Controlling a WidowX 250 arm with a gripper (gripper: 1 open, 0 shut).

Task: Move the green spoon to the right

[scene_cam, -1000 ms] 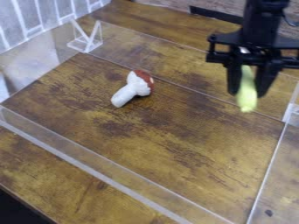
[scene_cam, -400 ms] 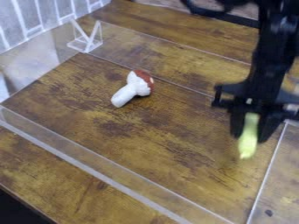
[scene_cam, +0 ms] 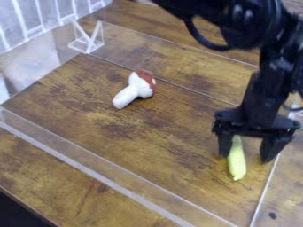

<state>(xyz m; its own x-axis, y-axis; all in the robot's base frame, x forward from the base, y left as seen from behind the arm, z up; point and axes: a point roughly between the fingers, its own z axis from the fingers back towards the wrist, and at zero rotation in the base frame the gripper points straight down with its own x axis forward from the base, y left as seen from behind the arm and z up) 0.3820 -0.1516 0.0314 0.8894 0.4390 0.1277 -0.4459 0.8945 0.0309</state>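
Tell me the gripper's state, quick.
Gripper: open, its fingers apart, with the green spoon between and below them, apparently not gripped.

The table (scene_cam: pixel 130 142) looks like wood, smooth and faintly glossy. The spoon (scene_cam: pixel 236 162) has a smooth plastic handle.

Cam above table; looks down at angle

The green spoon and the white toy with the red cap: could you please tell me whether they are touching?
Apart. The camera view shows bare wood between the green spoon and the white toy.
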